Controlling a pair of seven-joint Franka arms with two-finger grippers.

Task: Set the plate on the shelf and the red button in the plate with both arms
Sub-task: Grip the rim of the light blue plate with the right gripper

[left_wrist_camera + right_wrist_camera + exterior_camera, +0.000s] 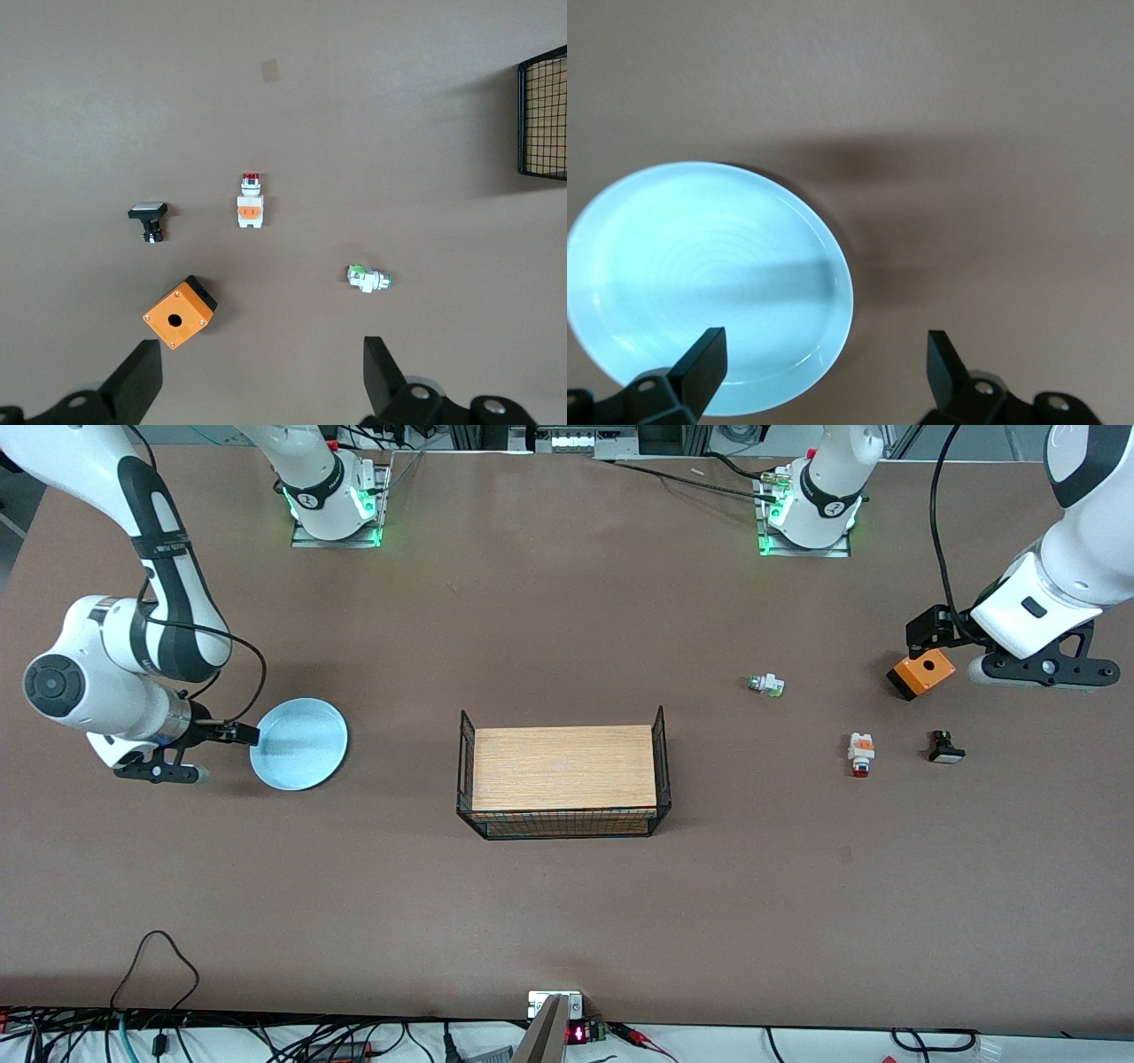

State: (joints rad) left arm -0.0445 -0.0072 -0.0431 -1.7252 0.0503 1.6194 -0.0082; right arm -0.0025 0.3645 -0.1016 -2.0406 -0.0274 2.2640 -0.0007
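Note:
The pale blue plate lies flat on the table toward the right arm's end; it fills much of the right wrist view. My right gripper is open and empty over the plate's rim, one finger over the plate and the other over bare table. The red button, white with an orange block and a red tip, lies on its side toward the left arm's end. My left gripper is open and empty, up over the table beside an orange box, apart from the red button.
An orange box with a hole lies under the left hand. A white part with a green tip and a black part with a white cap lie near the red button. A wire basket holding a wooden board stands mid-table.

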